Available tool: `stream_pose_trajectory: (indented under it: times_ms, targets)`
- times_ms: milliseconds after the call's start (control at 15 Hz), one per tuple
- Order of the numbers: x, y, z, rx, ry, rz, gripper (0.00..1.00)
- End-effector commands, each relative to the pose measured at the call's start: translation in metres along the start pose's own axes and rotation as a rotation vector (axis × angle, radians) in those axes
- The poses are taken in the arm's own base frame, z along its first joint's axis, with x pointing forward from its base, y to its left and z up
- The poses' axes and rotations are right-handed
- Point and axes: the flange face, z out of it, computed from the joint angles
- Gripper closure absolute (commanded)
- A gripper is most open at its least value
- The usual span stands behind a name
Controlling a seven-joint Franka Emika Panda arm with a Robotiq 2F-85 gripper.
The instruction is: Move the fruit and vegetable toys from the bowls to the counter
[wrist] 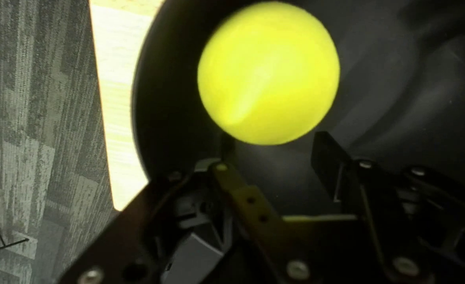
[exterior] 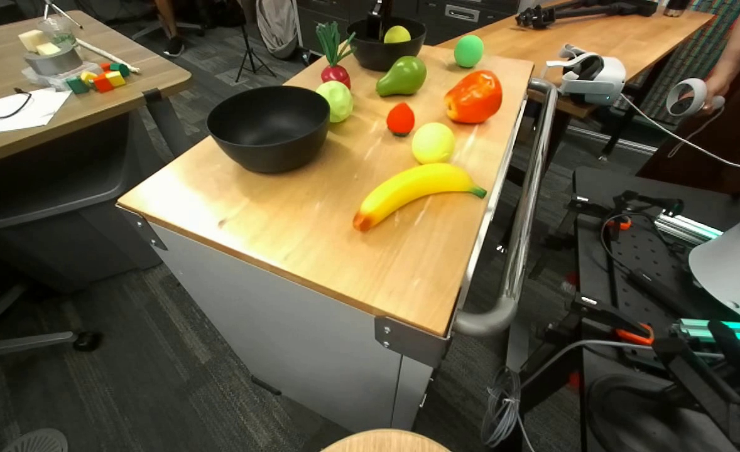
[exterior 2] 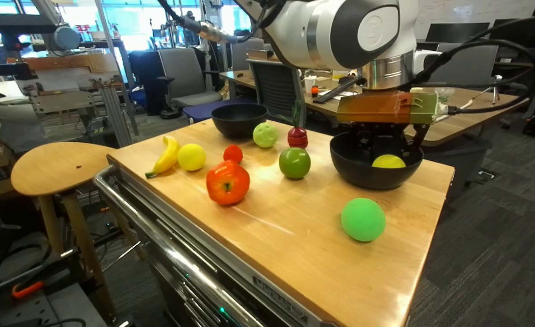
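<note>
Wrist view: down inside the bowl (wrist: 165,102) now with the gripper (wrist: 276,153), about half spread, with a clear gap between the fingertips (wrist: 327,157), right at the edge of the ball (wrist: 268,75)! Holding nothing, as far as can be seen. Touching the ball or just short of it? Impossible to say from here. Over to both exterior views: low in the same bowl, right by the ball.

Which step, then? Looks like the grasp, and quite possibly on the last one to come out. Already on the counter (exterior: 282,226): banana (exterior: 417,184), lemon (exterior: 433,143), red piece (exterior: 401,118), orange-red piece (exterior: 475,97), pear (exterior: 401,76), radish (exterior: 337,74), pale green piece (exterior: 335,102), green ball (exterior: 468,51). Empty, too, by all appearances, in the other bowl (exterior: 269,157). Nearly home with this task, at a guess!

For the next move, most likely: get further over the ball, with fingertips either side of the widest part, and only then squeeze. Clamp too shallow and probably send the ball skidding up the curve of the bowl. Round, smooth, perhaps slippery, so worth a firm, centred hold. After that, lift up, clear the bowl, swing out over the counter, pick a free spot, set down gently and let go without a nudge. Well away from the edge: round enough to roll.
</note>
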Motion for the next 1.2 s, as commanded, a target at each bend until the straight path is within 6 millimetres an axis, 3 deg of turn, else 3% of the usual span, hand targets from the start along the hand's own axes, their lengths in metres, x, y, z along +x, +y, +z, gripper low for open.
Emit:
stream_pose_trajectory:
  times_ms: [0,200,267,333,400,533,800,1067,1133]
  targets:
    - [0.007,-0.007,-0.011,-0.011,0.042,-0.034,0.79]
    - [0.013,-0.016,-0.024,0.004,0.050,-0.047,0.99]
    - [0.016,-0.018,-0.029,0.014,0.056,-0.056,0.98]
    - [0.018,-0.020,-0.033,0.020,0.066,-0.069,0.66]
    - [0.020,-0.022,-0.038,0.026,0.071,-0.079,0.71]
    - [0.023,-0.023,-0.042,0.022,0.078,-0.101,0.65]
    - [0.016,-0.014,-0.040,0.018,0.068,-0.117,0.34]
    - [-0.006,-0.001,-0.029,0.025,0.040,-0.091,0.03]
    - [-0.011,0.000,-0.026,0.032,0.038,-0.087,0.00]
